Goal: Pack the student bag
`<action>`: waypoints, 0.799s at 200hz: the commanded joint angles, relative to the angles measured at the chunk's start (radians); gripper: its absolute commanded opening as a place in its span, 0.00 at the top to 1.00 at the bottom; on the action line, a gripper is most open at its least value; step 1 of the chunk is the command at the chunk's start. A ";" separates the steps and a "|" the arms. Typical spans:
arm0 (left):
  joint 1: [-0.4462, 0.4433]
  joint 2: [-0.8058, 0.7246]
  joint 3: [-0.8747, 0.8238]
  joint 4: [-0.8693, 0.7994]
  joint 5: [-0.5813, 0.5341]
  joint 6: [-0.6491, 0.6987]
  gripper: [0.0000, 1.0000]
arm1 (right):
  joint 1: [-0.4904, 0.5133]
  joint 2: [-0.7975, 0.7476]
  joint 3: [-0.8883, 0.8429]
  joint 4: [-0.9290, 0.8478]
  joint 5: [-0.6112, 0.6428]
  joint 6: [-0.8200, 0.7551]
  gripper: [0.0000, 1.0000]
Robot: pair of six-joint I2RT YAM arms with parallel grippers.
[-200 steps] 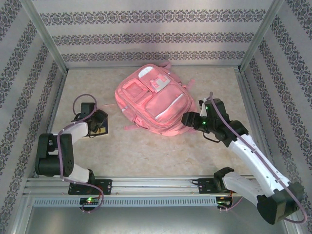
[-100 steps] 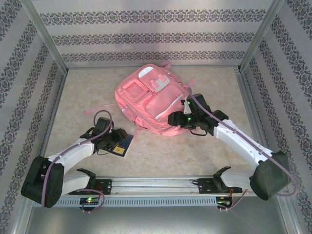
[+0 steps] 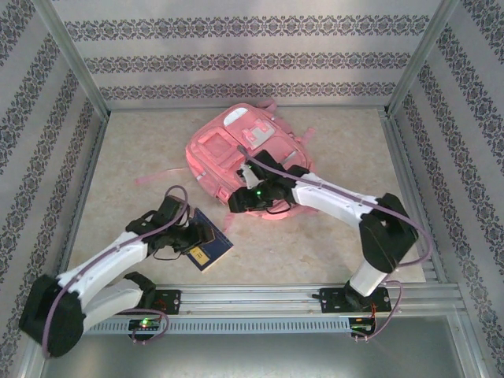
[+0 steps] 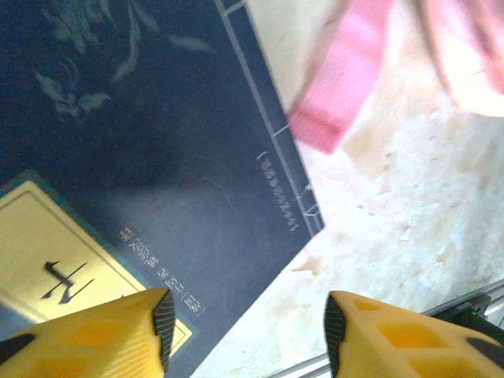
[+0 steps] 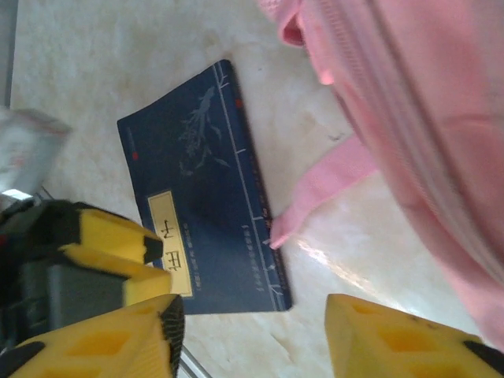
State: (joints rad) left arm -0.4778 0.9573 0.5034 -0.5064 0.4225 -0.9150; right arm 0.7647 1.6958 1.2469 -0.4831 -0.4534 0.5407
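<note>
The student bag (image 3: 244, 153) is a large pink backpack lying flat at the middle back of the table, and its pink fabric (image 5: 425, 110) also runs down the right wrist view. A dark blue book (image 3: 213, 247) with a yellow label lies flat on the table in front of the bag. My left gripper (image 3: 197, 235) hovers open over the book's (image 4: 142, 142) near corner, one fingertip (image 4: 161, 327) above the cover and the other above bare table. My right gripper (image 3: 234, 203) is open and holds nothing. It sits at the bag's near left edge, looking down on the book (image 5: 201, 205) and a pink strap end (image 5: 315, 189).
Patterned walls and metal posts fence in the table (image 3: 315, 252). A metal rail (image 3: 260, 298) runs along the near edge. A loose pink strap (image 3: 157, 175) trails left of the bag. Another strap end (image 4: 339, 94) lies beside the book's spine. The left gripper's yellow fingers (image 5: 102, 244) show in the right wrist view.
The left arm swung forward and right, and the book now lies nearer the front middle. The right arm swept left along the bag's near edge to its left corner.
</note>
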 commanded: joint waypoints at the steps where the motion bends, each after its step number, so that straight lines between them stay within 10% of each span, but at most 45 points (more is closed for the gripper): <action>1: 0.009 -0.090 -0.016 -0.117 -0.096 -0.068 0.52 | 0.033 0.066 0.063 -0.006 -0.031 -0.035 0.54; 59: 0.080 -0.190 -0.080 -0.206 -0.246 -0.156 0.75 | 0.103 0.231 0.178 -0.062 0.001 -0.088 0.58; 160: 0.148 -0.065 -0.229 0.105 -0.181 -0.186 0.72 | 0.128 0.464 0.377 -0.164 0.086 -0.110 0.54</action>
State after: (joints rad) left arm -0.3435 0.8406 0.2970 -0.5018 0.2134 -1.1011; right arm 0.8753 2.1197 1.5909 -0.6025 -0.3820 0.4446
